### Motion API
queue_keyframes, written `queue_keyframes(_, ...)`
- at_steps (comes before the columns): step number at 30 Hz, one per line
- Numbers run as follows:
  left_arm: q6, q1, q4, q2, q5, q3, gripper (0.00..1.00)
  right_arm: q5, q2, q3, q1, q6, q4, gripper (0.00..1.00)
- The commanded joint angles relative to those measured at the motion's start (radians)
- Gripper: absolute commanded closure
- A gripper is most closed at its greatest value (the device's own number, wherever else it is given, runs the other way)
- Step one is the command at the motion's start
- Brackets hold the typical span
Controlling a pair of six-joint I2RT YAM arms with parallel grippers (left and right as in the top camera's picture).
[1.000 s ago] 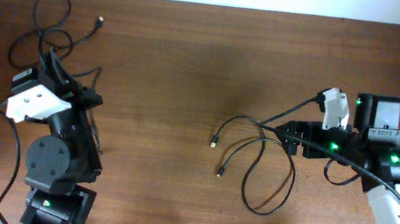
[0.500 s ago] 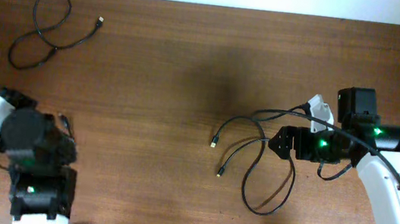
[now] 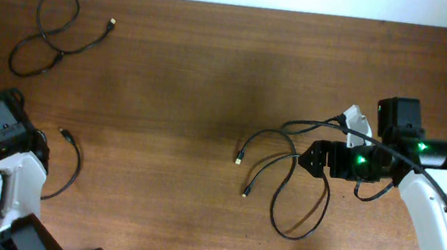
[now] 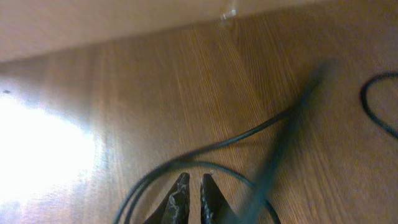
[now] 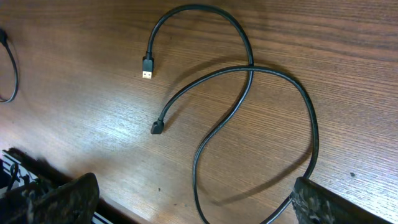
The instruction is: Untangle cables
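One of the cables [image 3: 47, 31] lies in a loose double loop at the table's far left. A second cable [image 3: 72, 162] curves beside my left arm, its plug [image 3: 63, 133] pointing away from it. In the left wrist view the left gripper [image 4: 191, 186] is shut, only a sliver between its tips and nothing in it, and a thin cable [image 4: 249, 134] arcs round the tips. Right of centre, black cable [image 3: 298, 211] crosses itself, with two plug ends [image 5: 148, 68] [image 5: 157, 126]. My right gripper [image 5: 199, 202] hovers open over its loop.
The wooden table [image 3: 176, 94] ends at a pale wall along the back edge. A blurred dark strand [image 4: 292, 124] hangs close in front of the left wrist camera. The right arm's white link [image 3: 441, 229] runs off the front right corner.
My left arm has pulled back from the far-left loop to the front left corner, and a cable now lies beside it. The right gripper shifted slightly left, then held still.
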Motion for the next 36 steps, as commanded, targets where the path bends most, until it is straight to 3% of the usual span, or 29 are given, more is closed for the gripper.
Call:
queue_keyframes(1, -0.003, 0.010, 0.032, 0.024, 0.088, 0.021, 0.07, -0.013, 0.002, -0.005, 0.005, 0.000, 0.002, 0.02)
queue_keyframes(2, 0.001, 0.010, -0.019, 0.024, 0.147, 0.088, 0.01, -0.013, 0.002, -0.005, 0.005, 0.000, 0.002, 0.02)
queue_keyframes(5, 0.001, 0.010, -0.244, 0.024, 0.356, 0.362, 0.01, -0.013, 0.002, -0.005, 0.005, 0.000, 0.001, 0.01)
queue_keyframes(8, 0.001, 0.009, -0.603, 0.023, 0.612, 0.760, 0.01, -0.013, 0.002, -0.005, 0.005, -0.001, 0.003, 0.02)
queue_keyframes(10, 0.001, 0.009, -0.735, 0.015, 0.825, 0.894, 0.01, -0.013, 0.002, -0.005, 0.005, -0.001, 0.006, 0.01)
queue_keyframes(12, 0.106, -0.061, -0.792, -0.029, 1.133, 0.916, 0.01, -0.013, 0.002, -0.005, 0.005, -0.001, 0.023, 0.01)
queue_keyframes(14, 0.160, -0.236, -0.928, -0.040, 1.132, 0.916, 0.01, -0.013, 0.002, -0.004, 0.005, -0.001, 0.020, 0.01)
queue_keyframes(16, 0.230, -0.360, -0.986, -0.039, 1.131, 0.916, 0.01, 0.023, -0.019, 0.002, 0.003, -0.001, -0.003, 0.01)
queue_keyframes(18, 0.257, -0.568, -1.032, -0.039, 1.067, 0.916, 0.01, 0.093, -0.116, 0.072, -0.034, 0.000, -0.108, 0.02)
queue_keyframes(20, 0.256, -0.741, -1.057, -0.039, 0.931, 0.916, 0.01, 0.094, -0.250, 0.130, -0.090, 0.000, -0.199, 0.02)
queue_keyframes(23, 0.256, -0.943, -1.065, -0.039, 0.909, 0.916, 0.01, 0.105, -0.583, 0.163, -0.186, -0.001, -0.270, 0.02)
queue_keyframes(26, 0.256, -1.030, -1.086, -0.039, 0.910, 0.916, 0.01, 0.104, -0.774, 0.162, -0.185, -0.001, -0.270, 0.01)
queue_keyframes(36, 0.256, -1.106, -1.124, -0.039, 0.910, 0.914, 0.01, 0.105, -0.807, 0.161, -0.185, -0.001, -0.270, 0.02)
